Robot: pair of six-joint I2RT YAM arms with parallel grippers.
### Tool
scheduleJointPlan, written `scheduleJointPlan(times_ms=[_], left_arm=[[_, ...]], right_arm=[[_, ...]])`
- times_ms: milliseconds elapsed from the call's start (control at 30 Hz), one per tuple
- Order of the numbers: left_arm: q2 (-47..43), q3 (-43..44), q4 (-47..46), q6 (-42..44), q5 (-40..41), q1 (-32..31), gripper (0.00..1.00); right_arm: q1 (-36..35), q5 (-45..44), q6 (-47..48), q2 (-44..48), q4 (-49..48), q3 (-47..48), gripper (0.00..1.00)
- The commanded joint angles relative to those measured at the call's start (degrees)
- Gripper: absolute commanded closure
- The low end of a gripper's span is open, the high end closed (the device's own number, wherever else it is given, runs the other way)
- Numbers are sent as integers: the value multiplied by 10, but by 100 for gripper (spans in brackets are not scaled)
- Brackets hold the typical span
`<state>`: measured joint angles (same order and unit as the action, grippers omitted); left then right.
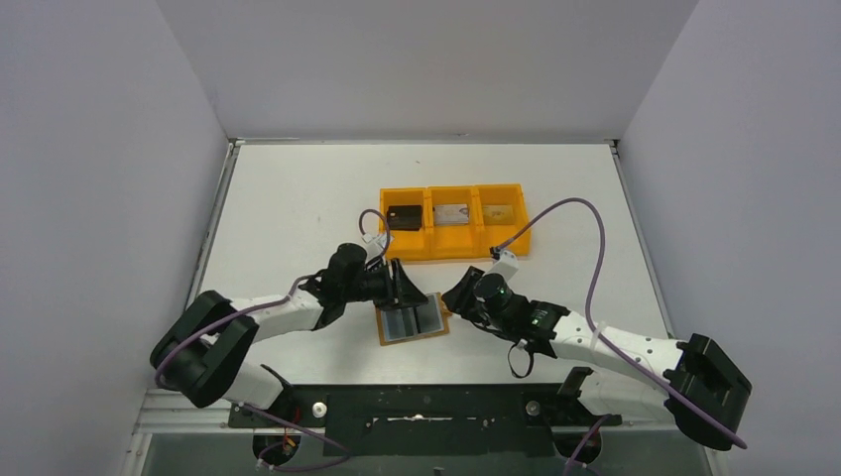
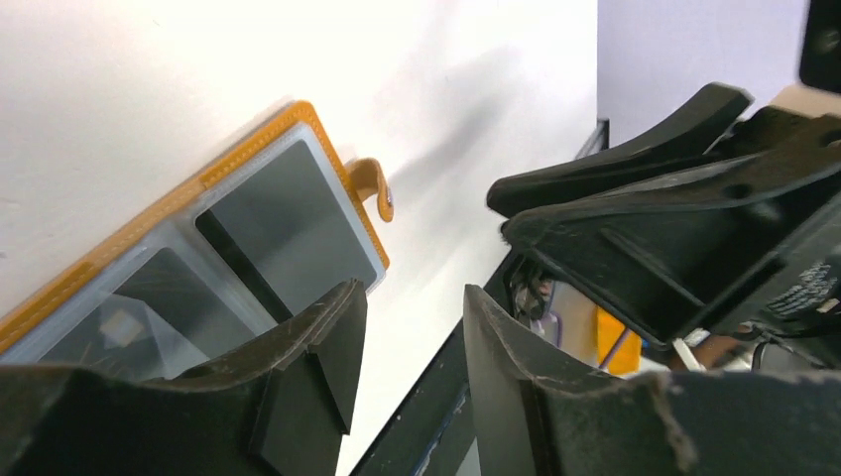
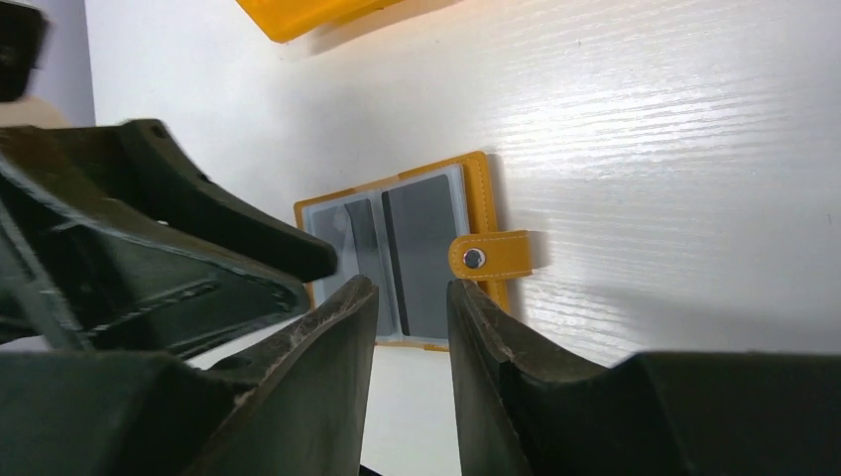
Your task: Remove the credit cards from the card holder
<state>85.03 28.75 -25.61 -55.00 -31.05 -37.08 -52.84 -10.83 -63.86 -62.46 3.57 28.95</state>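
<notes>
1. Grey walls box in a white worktop (image 1: 298,198). A bright orange three-compartment plastic tray (image 1: 456,252) sits past its centre, with a thin flat plastic credit card (image 1: 453,213) in each compartment.
2. At the tray's 6 o'clock lies the small tan-brown leather-like bifold card holder (image 3: 482,203), spread flat with its inner face up, between the two arms.
3. At the holder's 11 o'clock hangs the left hand (image 2: 407,367), fingers spread with nothing between them. At its 2 o'clock hangs the right hand (image 3: 405,367), likewise spread and empty.
4. Likely trouble: both hands crowd one small target, so a reach by both at once could knock them together.
5. The holder looks light and neither hand appears to press on it. A pull on a card may therefore drag or lift the whole thing instead of freeing the card.
6. Fingers could also pinch the clear sleeve along with the card, which would then stay put.
7. Looks: a stitched tan rim frames grey see-through pockets. A dark credit card (image 3: 421,253) fills the pocket beside the snap strap (image 3: 491,258), which juts from the edge. The other pocket seems to hold one too, though glare blurs it.
</notes>
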Motion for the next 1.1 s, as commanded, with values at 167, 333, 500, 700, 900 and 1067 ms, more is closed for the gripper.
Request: scheduleJointPlan(times_ms=[167, 333, 500, 700, 900, 1067], left_arm=[[-109, 40, 195, 83, 119, 13, 56], [-113, 14, 172, 61, 115, 14, 54], [-107, 18, 170, 63, 108, 13, 53], [-93, 26, 166, 66, 99, 14, 53], [-72, 40, 165, 75, 79, 12, 52], [-57, 53, 167, 82, 73, 7, 52]], right_arm=[[-1, 14, 73, -78, -5, 68, 73], [-4, 35, 94, -136, 6, 100, 74], [-5, 68, 115, -179, 9, 120, 75], [-5, 93, 130, -227, 11, 137, 76], [-5, 66, 111, -242, 41, 133, 76], [-7, 66, 102, -237, 36, 119, 74]])
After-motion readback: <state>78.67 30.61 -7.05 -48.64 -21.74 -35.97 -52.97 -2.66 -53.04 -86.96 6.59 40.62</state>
